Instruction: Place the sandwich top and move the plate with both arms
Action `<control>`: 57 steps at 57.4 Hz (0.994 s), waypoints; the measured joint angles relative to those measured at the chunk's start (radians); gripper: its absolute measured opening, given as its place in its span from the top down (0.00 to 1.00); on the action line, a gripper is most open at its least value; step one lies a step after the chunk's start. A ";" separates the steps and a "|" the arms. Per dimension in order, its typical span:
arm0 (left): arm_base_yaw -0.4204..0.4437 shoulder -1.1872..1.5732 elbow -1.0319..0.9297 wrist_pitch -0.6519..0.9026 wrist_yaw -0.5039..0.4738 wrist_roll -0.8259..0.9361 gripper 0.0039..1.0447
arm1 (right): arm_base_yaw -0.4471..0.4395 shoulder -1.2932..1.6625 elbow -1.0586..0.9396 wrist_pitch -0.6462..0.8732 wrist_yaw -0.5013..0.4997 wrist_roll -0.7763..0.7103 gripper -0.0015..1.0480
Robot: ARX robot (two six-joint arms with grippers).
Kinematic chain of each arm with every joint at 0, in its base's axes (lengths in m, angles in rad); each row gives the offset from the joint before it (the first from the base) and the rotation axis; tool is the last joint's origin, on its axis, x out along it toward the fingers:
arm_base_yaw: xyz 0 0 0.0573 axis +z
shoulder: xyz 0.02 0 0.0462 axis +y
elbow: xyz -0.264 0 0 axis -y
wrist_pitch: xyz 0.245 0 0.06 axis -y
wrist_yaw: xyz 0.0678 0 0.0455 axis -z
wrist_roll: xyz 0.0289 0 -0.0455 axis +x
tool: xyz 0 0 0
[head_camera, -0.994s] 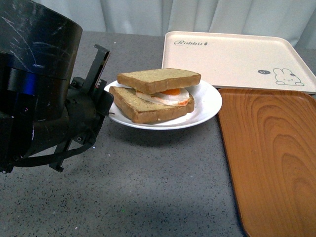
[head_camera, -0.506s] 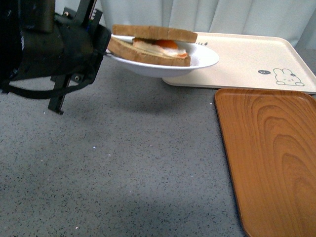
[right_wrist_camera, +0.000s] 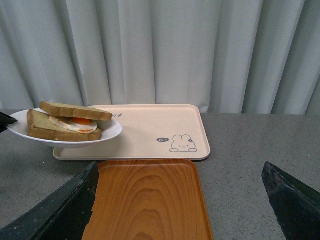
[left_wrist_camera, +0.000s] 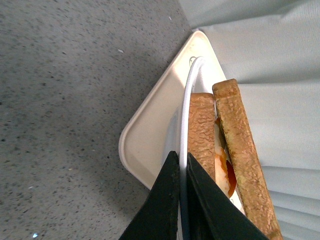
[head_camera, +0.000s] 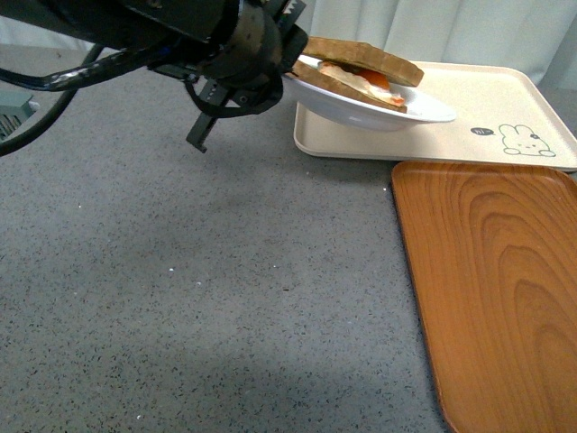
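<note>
- Counter (head_camera: 198,298): grey speckled surface; carries both trays, nothing else on it.
- Wood-grain tray (head_camera: 491,289): orange-brown, empty, near side; no writing.
- Beige tray (head_camera: 505,104): just beyond the wood-grain one; printed "Rabbit" at a far corner per the earlier overhead view, a small rabbit drawing and a tiny dark tag, too small to read.
- Left arm (head_camera: 135,27): its left pincer (left_wrist_camera: 181,200) pinches the plate's rim, one finger above and one below.
- Plate (head_camera: 379,108): white, held in the air over the beige tray's near-left part, tilted slightly.
- Sandwich top (head_camera: 365,56): already lying on the egg (head_camera: 374,79) and lower slice.
- Handling note: judged best to level the plate and lower slowly, lest the stack slide.
- Right pincer (right_wrist_camera: 180,200): spread wide, empty, well apart from the plate.
</note>
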State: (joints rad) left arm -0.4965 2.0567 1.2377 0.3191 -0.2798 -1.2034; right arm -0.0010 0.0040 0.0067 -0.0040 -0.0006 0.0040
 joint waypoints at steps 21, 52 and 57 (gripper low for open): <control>-0.037 0.171 0.242 -0.084 0.010 0.053 0.96 | 0.000 0.000 0.000 0.000 0.000 0.000 0.09; -0.007 0.249 0.338 -0.163 0.052 0.094 0.79 | 0.000 0.000 0.000 0.000 0.000 0.000 0.09; 0.016 0.235 0.315 -0.171 0.027 0.110 0.58 | 0.000 0.000 0.000 0.000 0.000 0.000 0.09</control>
State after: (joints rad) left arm -0.4805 2.2921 1.5524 0.1482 -0.2523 -1.0931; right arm -0.0010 0.0040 0.0067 -0.0040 -0.0006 0.0044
